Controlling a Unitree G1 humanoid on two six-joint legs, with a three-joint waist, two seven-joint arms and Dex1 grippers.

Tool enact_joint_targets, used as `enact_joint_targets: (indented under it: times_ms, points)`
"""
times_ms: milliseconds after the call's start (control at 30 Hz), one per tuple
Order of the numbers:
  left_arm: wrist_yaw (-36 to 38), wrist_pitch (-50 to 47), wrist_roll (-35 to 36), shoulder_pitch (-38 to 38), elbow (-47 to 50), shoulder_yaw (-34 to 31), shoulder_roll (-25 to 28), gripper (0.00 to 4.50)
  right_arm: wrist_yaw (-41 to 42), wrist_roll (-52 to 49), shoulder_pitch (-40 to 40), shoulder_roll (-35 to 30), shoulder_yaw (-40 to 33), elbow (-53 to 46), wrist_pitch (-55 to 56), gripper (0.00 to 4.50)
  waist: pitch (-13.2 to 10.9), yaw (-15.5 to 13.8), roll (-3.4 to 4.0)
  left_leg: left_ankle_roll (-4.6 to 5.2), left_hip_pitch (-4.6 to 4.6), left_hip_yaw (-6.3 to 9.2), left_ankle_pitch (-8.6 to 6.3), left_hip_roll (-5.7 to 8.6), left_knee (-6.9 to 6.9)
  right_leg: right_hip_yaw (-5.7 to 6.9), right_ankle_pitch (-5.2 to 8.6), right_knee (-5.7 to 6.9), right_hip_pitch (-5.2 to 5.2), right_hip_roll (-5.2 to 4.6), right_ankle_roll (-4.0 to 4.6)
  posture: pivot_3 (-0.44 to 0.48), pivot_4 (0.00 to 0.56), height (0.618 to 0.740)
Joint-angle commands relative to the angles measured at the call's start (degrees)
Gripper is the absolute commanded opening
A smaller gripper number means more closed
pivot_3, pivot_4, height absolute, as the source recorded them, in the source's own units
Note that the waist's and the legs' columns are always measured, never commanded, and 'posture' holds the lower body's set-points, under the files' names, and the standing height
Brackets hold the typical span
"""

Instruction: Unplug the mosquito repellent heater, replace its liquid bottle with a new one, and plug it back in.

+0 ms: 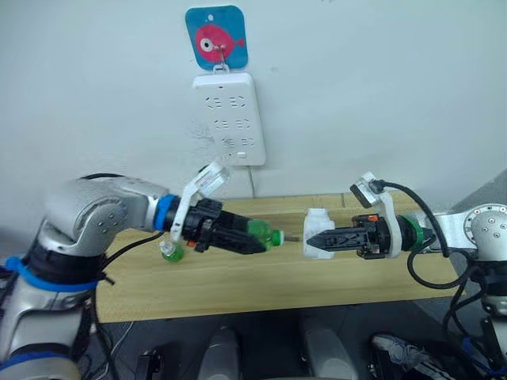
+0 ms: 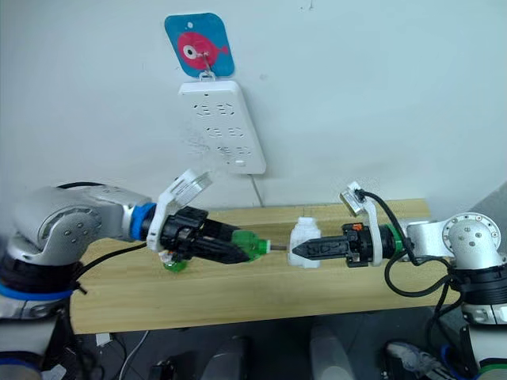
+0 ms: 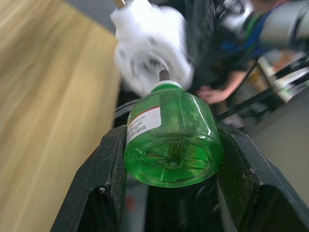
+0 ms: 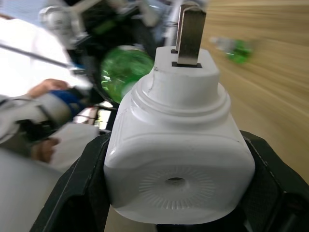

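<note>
Left gripper (image 3: 169, 159) clamps a green liquid bottle (image 3: 173, 140), its white-and-red label too small to read. Right gripper (image 4: 176, 188) grips the mosquito repellent heater (image 4: 178, 159) just beyond the wick, above the wooden table (image 1: 261, 277). Power strip (image 1: 230, 119) hangs behind.

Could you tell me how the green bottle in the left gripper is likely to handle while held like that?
The bottle looks like smooth round plastic, so it may twist or slip between the left gripper fingers. It probably is light. Its thin wick seems fragile if it hits the heater off-centre.
</note>
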State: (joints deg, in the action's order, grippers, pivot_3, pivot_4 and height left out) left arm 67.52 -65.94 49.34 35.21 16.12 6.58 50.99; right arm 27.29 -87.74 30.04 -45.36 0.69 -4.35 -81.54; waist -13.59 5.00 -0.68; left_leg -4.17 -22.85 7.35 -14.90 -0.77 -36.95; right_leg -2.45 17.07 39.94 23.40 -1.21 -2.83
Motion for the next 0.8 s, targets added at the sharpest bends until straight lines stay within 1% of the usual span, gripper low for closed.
enact_joint_targets:
  times_ms: [33, 67, 200, 233, 267, 300, 400, 467, 567, 667, 733, 800]
  points:
    - [0.4, 15.6, -11.1, -5.5, 1.6, 1.7, 2.2, 2.22, -0.9, 12.1, -0.9, -2.8, 0.8, -1.6, 3.6, 3.05, 0.0, -0.1, 0.0, 0.0, 0.01, -0.03, 0.0, 0.01, -0.01, -0.03, 0.0, 0.0, 0.0, -0.02, 0.0, -0.092, 0.212, 0.725]
    - [-0.2, 18.3, -13.2, -7.1, 1.8, 2.0, 2.1, 2.22, -0.8, 16.7, -1.1, -3.7, 2.5, -1.6, 5.2, 3.05, 0.0, -0.2, -0.01, 0.0, 0.01, -0.07, 0.0, 0.03, -0.01, -0.06, 0.0, -0.01, 0.0, -0.04, 0.0, -0.091, 0.213, 0.725]
    - [-2.1, 26.1, -19.2, -12.7, 3.5, 3.1, 1.1, 2.22, 0.0, 38.0, -1.7, -6.2, 13.1, -0.5, 15.9, 3.05, 0.0, -0.3, -0.02, 0.0, -0.03, -0.09, 0.0, 0.03, -0.04, -0.08, -0.01, -0.05, 0.01, -0.05, -0.01, -0.089, 0.216, 0.725]
    - [-2.6, 26.8, -19.8, -13.9, 4.1, 3.3, 0.7, 2.22, 0.4, 42.4, -1.3, -6.2, 15.8, 0.0, 17.9, 3.05, 0.0, -0.3, -0.02, 0.0, -0.01, -0.1, 0.0, 0.03, -0.02, -0.09, 0.0, -0.05, 0.02, -0.05, -0.01, -0.09, 0.215, 0.725]
    - [-3.3, 27.1, -20.1, -14.8, 4.6, 3.2, 0.1, 2.22, 0.8, 47.7, 0.1, -6.9, 20.4, 0.0, 19.0, 3.05, 0.0, -0.2, 0.0, 0.0, -0.03, -0.11, 0.0, 0.03, -0.01, -0.09, 0.0, -0.05, 0.04, -0.06, -0.01, -0.09, 0.215, 0.725]
    - [-3.8, 27.1, -20.2, -15.5, 5.2, 3.2, -0.4, 2.22, -0.3, 51.2, 1.4, -6.2, 22.6, 1.1, 18.5, 3.05, 0.0, -0.2, 0.0, 0.0, -0.06, -0.13, 0.0, 0.03, -0.01, -0.1, -0.01, -0.05, 0.08, -0.06, -0.01, -0.09, 0.215, 0.725]
    - [-5.2, 27.4, -21.1, -17.0, 6.5, 3.6, -2.0, 2.22, 1.6, 59.8, 5.2, -4.3, 28.9, 6.5, 19.7, 3.05, 0.0, -0.1, 0.01, 0.0, -0.07, -0.15, 0.0, 0.02, -0.02, -0.13, -0.01, -0.03, 0.12, -0.07, -0.01, -0.091, 0.215, 0.725]
    - [-5.8, 27.5, -21.5, -17.4, 6.8, 3.9, -2.6, 2.22, 2.9, 64.0, 6.9, -2.7, 30.9, 10.7, 21.2, 3.05, 0.0, 0.0, 0.0, 0.0, -0.05, -0.19, 0.0, 0.02, -0.03, -0.17, -0.01, -0.01, 0.12, -0.07, 0.0, -0.089, 0.215, 0.725]
    - [-6.7, 27.4, -22.0, -18.0, 7.7, 4.6, -3.8, 2.22, 4.6, 68.6, 8.5, -0.2, 31.4, 16.7, 23.0, 3.05, 0.0, 0.0, 0.0, 0.0, -0.04, -0.17, 0.0, 0.02, -0.03, -0.15, -0.01, 0.02, 0.12, -0.06, 0.0, -0.083, 0.215, 0.725]
    - [-7.0, 28.0, -22.9, -18.4, 7.8, 5.1, -4.4, 2.22, 5.9, 71.4, 10.3, 2.5, 30.0, 22.2, 23.4, 3.05, 0.0, -0.1, 0.0, 0.0, -0.05, -0.16, -0.01, 0.03, -0.02, -0.13, -0.01, 0.01, 0.11, -0.07, 0.0, -0.076, 0.215, 0.725]
    - [-7.1, 28.2, -23.4, -18.4, 7.7, 5.3, -4.7, 2.22, 6.9, 73.7, 11.1, 3.3, 29.9, 24.0, 24.5, 3.78, 0.0, -0.1, 0.0, 0.0, -0.03, -0.18, 0.0, 0.04, -0.03, -0.15, -0.02, 0.0, 0.09, -0.09, -0.01, -0.076, 0.214, 0.725]
    - [-7.2, 28.1, -23.5, -18.5, 7.6, 5.2, -4.9, 2.22, 7.5, 74.7, 11.4, 4.0, 28.9, 24.5, 24.3, 4.32, 0.0, -0.1, 0.0, 0.0, -0.04, -0.14, 0.0, 0.04, -0.03, -0.11, -0.02, 0.02, 0.09, -0.08, -0.01, -0.076, 0.213, 0.725]
